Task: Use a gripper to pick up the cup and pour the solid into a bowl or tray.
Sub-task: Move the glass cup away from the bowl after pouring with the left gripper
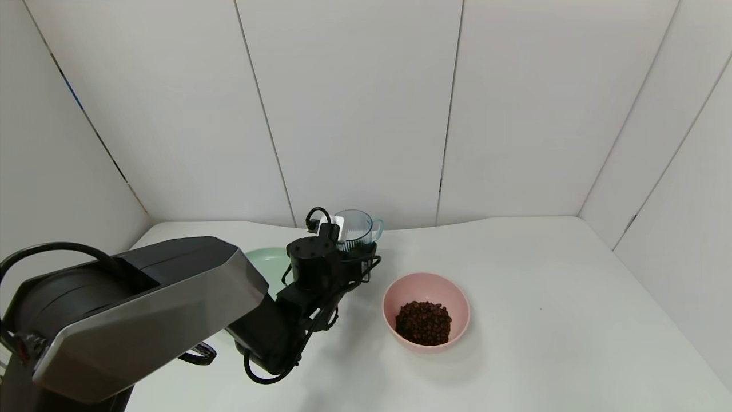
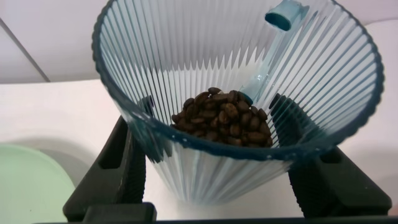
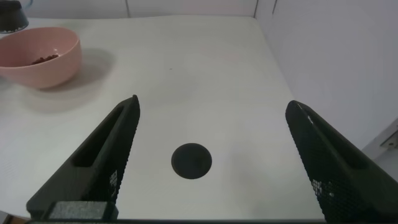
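Left gripper (image 2: pixel 217 180) up front, black fingers (image 2: pixel 109 168) clamped on either side of the small ribbed blue-grey transparent plastic cup (image 2: pixel 236 81), gripping it low on its wall. Cup upright in the head view, light blue loop handle (image 1: pixel 377 228) turned away from the arm, towards the right. Inside the cup, a small heap of dark brown bean-like pieces (image 2: pixel 224 118) sitting at the bottom. Seen from the head, black left arm (image 1: pixel 297 303) reaching forward from the near left, wrist wrapped in black cables, small white block (image 1: pixel 337 226) pressed right beside the cup.

Just right of the arm and nearer than the cup: round pale pink plastic bowl (image 1: pixel 426 286) on the white table (image 1: pixel 543 320), holding its own heap of dark brown beans (image 1: pixel 423 322). Cup and bowl apart, cup not above the bowl. Left of the wrist, partly hidden behind the arm: flat pale green plate (image 1: pixel 263 263), its edge also showing in the left wrist view.

Right gripper (image 3: pixel 214 155) off to the side, jaws spread wide, holding nothing, hovering over bare table with a round black spot (image 3: pixel 191 160) beneath it; pink bowl well off towards the far side of that view.

No brand, label or writing legible anywhere.
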Available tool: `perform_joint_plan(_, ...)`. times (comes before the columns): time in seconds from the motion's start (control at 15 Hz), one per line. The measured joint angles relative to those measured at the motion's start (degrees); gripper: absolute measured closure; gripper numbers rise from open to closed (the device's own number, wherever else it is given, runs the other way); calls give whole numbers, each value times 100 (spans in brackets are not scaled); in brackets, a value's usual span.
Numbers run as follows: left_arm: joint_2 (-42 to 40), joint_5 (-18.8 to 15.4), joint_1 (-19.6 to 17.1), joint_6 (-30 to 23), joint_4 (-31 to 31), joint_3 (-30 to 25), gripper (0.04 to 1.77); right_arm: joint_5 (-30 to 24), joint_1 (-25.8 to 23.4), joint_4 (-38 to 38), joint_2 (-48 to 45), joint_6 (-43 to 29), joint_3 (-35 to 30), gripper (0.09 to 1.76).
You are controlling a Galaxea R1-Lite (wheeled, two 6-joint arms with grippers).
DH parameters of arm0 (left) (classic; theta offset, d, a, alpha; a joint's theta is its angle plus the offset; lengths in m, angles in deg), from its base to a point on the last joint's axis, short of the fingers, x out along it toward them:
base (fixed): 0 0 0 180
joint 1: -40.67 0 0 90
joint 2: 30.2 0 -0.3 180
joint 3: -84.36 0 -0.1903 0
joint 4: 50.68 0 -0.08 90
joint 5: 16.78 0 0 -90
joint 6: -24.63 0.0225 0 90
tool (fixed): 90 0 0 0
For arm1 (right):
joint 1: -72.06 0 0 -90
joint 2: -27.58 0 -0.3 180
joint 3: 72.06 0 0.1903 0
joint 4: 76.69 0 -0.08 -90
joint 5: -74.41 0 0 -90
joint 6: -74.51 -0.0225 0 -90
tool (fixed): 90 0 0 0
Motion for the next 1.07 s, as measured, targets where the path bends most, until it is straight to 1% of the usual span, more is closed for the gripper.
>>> perform_joint_plan(0.33,205,74,32,-128,2,-110,52,0,-2,0,0,0,0,14)
perform_joint_plan(0.53,210,229,93,-235,9,-300,52,-2,-2,-2,0,0,0,14)
perform_joint_plan(0.93,177,318,132,-271,162,-589,52,2,-2,0,0,-2,0,14)
perform_joint_plan(1.0,177,351,134,-266,157,-603,50,2,-2,0,0,0,0,14)
perform_joint_plan(1.07,177,361,140,-266,163,-622,42,2,-2,0,0,0,0,14)
